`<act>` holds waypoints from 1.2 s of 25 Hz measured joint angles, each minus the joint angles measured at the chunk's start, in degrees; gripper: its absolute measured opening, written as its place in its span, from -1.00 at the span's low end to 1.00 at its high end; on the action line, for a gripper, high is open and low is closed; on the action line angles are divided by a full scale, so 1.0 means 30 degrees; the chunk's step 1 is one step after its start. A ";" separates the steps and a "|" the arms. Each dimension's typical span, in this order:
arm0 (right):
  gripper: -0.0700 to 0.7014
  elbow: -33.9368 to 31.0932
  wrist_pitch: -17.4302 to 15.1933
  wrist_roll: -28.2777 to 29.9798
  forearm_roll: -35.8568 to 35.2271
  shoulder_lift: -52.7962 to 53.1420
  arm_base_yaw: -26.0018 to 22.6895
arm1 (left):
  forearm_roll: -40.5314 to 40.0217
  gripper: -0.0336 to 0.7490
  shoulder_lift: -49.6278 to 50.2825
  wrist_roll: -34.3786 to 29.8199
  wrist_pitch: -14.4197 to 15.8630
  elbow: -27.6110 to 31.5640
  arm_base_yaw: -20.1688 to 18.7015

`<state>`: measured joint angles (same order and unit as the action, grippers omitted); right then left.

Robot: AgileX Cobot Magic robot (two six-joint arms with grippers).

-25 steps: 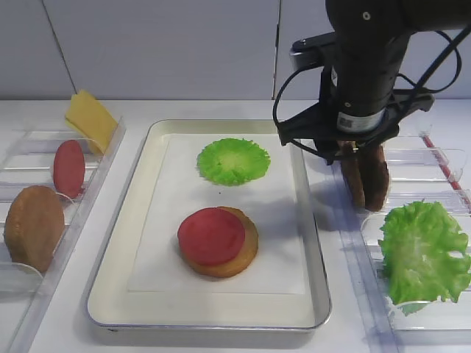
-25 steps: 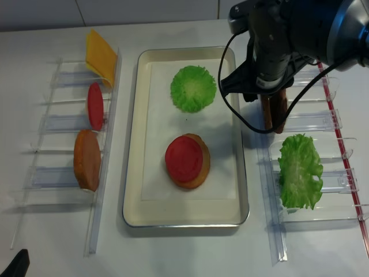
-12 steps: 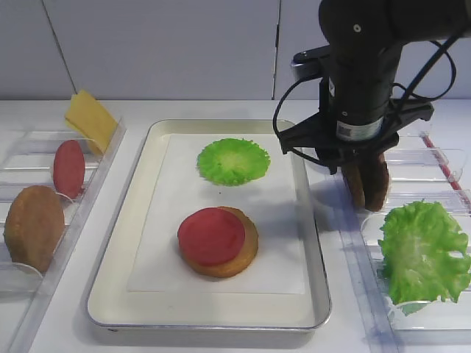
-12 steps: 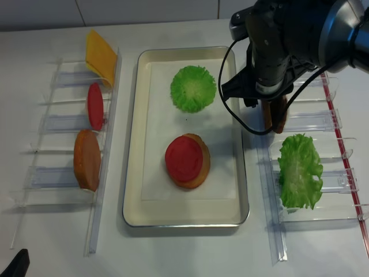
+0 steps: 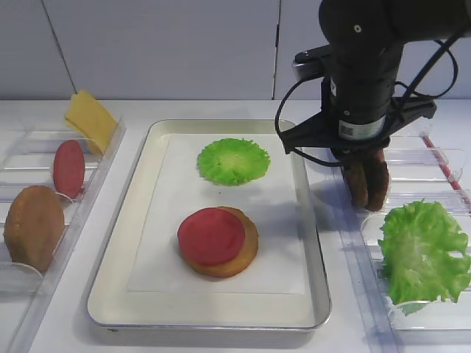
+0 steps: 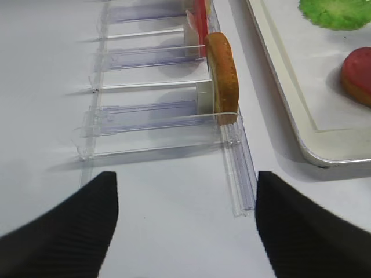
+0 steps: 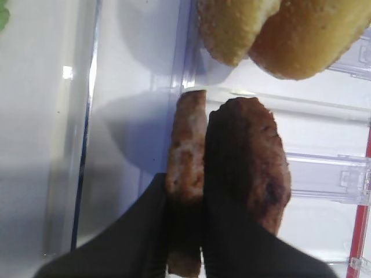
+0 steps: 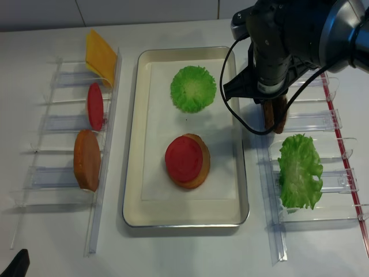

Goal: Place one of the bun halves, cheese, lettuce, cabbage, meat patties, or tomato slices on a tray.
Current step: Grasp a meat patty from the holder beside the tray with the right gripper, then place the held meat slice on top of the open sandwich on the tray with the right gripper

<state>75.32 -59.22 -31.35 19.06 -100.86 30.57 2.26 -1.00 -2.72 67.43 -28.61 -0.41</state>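
Right hand pinches one of the meat patties upright in the rack slot, edge-on so fingers fit; tray awaits.

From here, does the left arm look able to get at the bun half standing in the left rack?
Probably yes. The left gripper faces the bun half in the left rack with only bare table between them, and its jaws stand open.
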 joint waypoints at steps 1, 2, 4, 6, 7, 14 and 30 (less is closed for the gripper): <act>-0.40 0.0039 -0.0042 0.0000 0.0000 0.0000 0.0000 | 0.0000 0.30 0.0000 0.0000 0.0000 0.0000 0.0000; -0.40 0.0124 -0.0117 0.0000 0.0000 0.0000 0.0000 | 0.0000 0.30 0.0000 0.0000 0.0000 0.0000 0.0000; -0.40 0.0433 -0.0506 0.0000 0.0000 -0.0033 0.0000 | 0.0000 0.30 0.0000 0.0000 0.0000 0.0000 0.0000; -0.40 0.0958 -0.0931 0.0000 0.0000 -0.0033 0.0000 | 0.0000 0.30 0.0000 0.0000 0.0000 0.0000 0.0000; -0.40 0.1205 -0.1184 0.0000 -0.0037 -0.0033 0.0000 | 0.0000 0.30 0.0000 0.0000 0.0000 0.0000 0.0000; -0.40 0.4056 -0.3336 0.0858 -0.0629 -0.0033 0.0038 | 0.0000 0.30 0.0000 0.0000 0.0000 0.0000 0.0000; -0.40 0.5377 -0.4012 0.2415 -0.1834 0.3593 0.3006 | 0.0000 0.30 0.0000 0.0000 0.0000 0.0000 0.0000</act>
<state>91.45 -71.25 -24.10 13.56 -90.08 39.59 2.26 -1.00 -2.72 67.43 -28.61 -0.41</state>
